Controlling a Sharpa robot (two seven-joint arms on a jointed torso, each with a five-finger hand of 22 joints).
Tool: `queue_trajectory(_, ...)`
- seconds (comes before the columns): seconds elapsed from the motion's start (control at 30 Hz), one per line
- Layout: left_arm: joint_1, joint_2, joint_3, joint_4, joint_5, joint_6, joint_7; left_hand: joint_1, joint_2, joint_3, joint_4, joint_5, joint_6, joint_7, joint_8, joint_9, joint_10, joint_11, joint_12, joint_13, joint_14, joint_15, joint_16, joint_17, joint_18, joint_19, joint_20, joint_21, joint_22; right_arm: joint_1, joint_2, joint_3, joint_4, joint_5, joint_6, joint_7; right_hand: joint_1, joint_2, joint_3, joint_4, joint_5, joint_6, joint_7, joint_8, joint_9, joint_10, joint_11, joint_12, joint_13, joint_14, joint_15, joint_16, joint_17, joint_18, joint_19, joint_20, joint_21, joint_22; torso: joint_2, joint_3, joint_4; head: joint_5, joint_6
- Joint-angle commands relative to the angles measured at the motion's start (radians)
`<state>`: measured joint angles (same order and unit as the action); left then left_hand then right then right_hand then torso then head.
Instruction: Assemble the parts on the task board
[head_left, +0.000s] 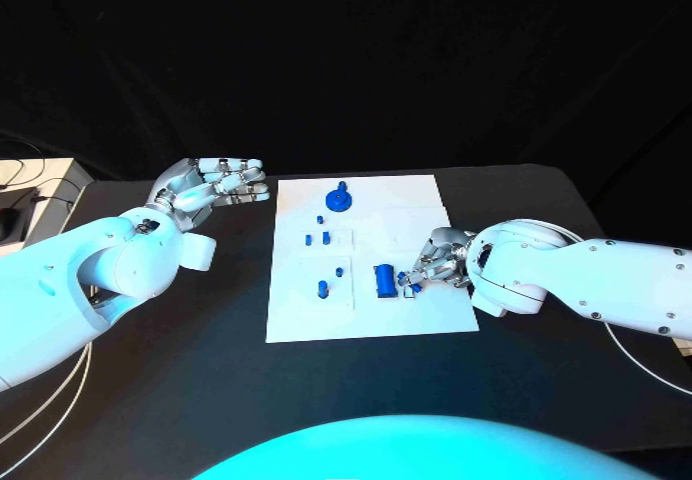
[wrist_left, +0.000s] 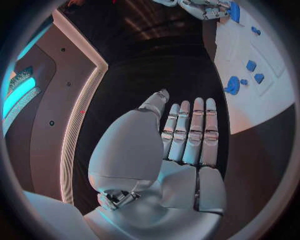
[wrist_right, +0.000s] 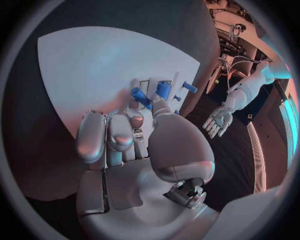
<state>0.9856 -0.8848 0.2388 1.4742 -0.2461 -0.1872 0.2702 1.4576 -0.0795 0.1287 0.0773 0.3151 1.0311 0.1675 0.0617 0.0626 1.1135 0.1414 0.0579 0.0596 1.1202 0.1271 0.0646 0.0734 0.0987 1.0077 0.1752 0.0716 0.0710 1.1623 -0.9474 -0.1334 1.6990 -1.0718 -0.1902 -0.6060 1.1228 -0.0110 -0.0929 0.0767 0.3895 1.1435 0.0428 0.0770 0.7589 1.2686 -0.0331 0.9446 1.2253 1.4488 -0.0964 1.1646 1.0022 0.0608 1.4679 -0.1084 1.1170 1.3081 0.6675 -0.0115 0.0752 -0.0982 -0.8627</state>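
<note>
The white task board (head_left: 418, 215) lies in the middle of the black table. On it are a round blue part (head_left: 339, 198) at the far end, several small blue parts around (head_left: 320, 239), and a larger blue block (head_left: 384, 280). My right hand (head_left: 437, 262) hovers at the board's right side, just beside the block. Its fingers are curled, and thumb and finger pinch a small blue part (wrist_right: 140, 96). My left hand (head_left: 216, 185) hovers off the board's far left corner with its fingers (wrist_left: 190, 132) straight and nothing in them.
A pale box (head_left: 36, 180) with cables sits at the table's far left edge. Bare black table (head_left: 188, 380) lies on both sides of the board and in front of it.
</note>
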Motion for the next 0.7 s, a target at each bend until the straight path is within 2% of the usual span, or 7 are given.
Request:
queue_trajectory(0.03,0.0,0.001,0.001,0.002,0.005,0.013,0.005,0.0,-0.007,0.003,0.003,0.004,-0.004,0.005,0.001,0.0,-0.006,0.001,0.001,-0.001,-0.008,0.001,-0.004,0.001,-0.006,-0.01,0.0,-0.003,-0.002,-0.001,-0.001,0.0,0.004,0.001,-0.002,0.018,0.004,0.019,-0.01,-0.015,0.007,0.008,-0.003,0.005,0.0,0.007,-0.001,0.004,0.001,-0.002,0.002,-0.001,0.0,0.003,0.042,0.002,0.001,0.153,0.0,-0.0007,0.0003,0.0,-0.002)
queue_trajectory(0.13,0.0,0.0,0.001,0.002,0.005,0.013,0.005,0.0,-0.006,0.003,0.004,0.004,-0.004,0.005,0.001,0.0,-0.006,0.001,0.001,-0.001,-0.008,0.001,-0.004,0.001,-0.006,-0.01,0.0,-0.003,-0.002,-0.001,-0.004,0.0,0.005,0.001,-0.003,0.02,0.008,0.028,-0.012,-0.022,0.025,0.013,-0.006,0.006,-0.001,0.012,-0.004,0.01,0.005,-0.001,0.0,0.0,0.0,0.003,0.042,0.001,0.003,0.153,0.0,-0.0007,0.0006,0.0,-0.003)
queue_trajectory(0.3,0.0,-0.001,0.001,0.002,0.005,0.012,0.004,0.0,-0.006,0.002,0.005,0.004,-0.004,0.005,0.001,0.0,-0.006,0.001,0.001,-0.001,-0.008,0.001,-0.004,0.001,-0.006,-0.01,0.0,-0.003,-0.002,-0.001,-0.012,0.0,0.009,0.001,-0.009,0.026,0.044,0.067,0.018,-0.05,0.137,0.022,-0.017,0.008,-0.005,0.02,-0.012,0.017,0.009,-0.001,-0.006,0.0,0.0,0.001,0.043,-0.004,0.007,0.154,-0.001,-0.0008,0.0004,0.001,-0.003)
queue_trajectory(0.37,0.0,-0.001,0.001,0.002,0.005,0.013,0.004,0.0,-0.006,0.002,0.005,0.004,-0.004,0.005,0.001,0.0,-0.006,0.001,0.001,-0.001,-0.008,0.001,-0.004,0.001,-0.006,-0.01,0.0,-0.003,-0.002,-0.001,-0.016,0.0,0.01,0.001,-0.009,0.029,0.058,0.081,0.071,-0.074,0.115,0.023,-0.021,0.004,-0.016,0.022,-0.015,0.015,0.01,-0.001,-0.009,0.0,0.0,-0.001,0.043,-0.008,0.008,0.154,-0.001,-0.0008,0.0003,0.002,-0.003)
queue_trajectory(0.53,0.0,-0.001,0.001,0.001,0.005,0.013,0.004,0.001,-0.006,0.003,0.005,0.004,-0.004,0.005,0.001,0.0,-0.005,0.001,0.001,-0.001,-0.007,0.0,-0.004,0.001,-0.006,-0.01,0.0,-0.003,-0.002,-0.001,-0.02,0.0,0.012,0.0,-0.004,0.031,0.034,0.053,0.214,-0.119,0.123,0.028,-0.021,0.012,-0.053,0.026,-0.016,0.012,0.013,-0.001,-0.01,0.001,0.001,-0.003,0.043,-0.011,0.012,0.155,0.0,0.0002,-0.0005,0.002,-0.003)
queue_trajectory(0.63,0.0,-0.001,0.001,0.001,0.005,0.014,0.004,0.001,-0.006,0.003,0.005,0.004,-0.004,0.005,0.001,0.0,-0.005,0.001,0.001,-0.001,-0.007,0.0,-0.004,0.001,-0.006,-0.01,0.0,-0.003,-0.002,-0.001,-0.022,0.0,0.014,-0.001,-0.001,0.032,0.004,0.036,0.275,-0.137,0.129,0.026,-0.02,0.028,-0.058,0.029,-0.018,0.01,0.015,-0.001,-0.01,0.001,0.001,-0.003,0.042,-0.011,0.013,0.155,-0.001,0.0001,-0.0009,0.002,-0.004)
queue_trajectory(0.7,0.0,-0.001,0.001,0.001,0.005,0.014,0.004,0.001,-0.006,0.003,0.005,0.004,-0.004,0.005,0.001,0.0,-0.005,0.001,0.001,-0.001,-0.007,0.0,-0.004,0.001,-0.006,-0.01,0.0,-0.003,-0.002,-0.001,-0.022,0.0,0.015,-0.001,0.002,0.033,0.0,0.032,0.28,-0.141,0.128,0.024,-0.021,0.031,-0.059,0.029,-0.017,0.01,0.016,-0.001,-0.01,0.001,0.001,-0.003,0.042,-0.011,0.013,0.155,0.0,0.0002,-0.0008,0.001,-0.003)
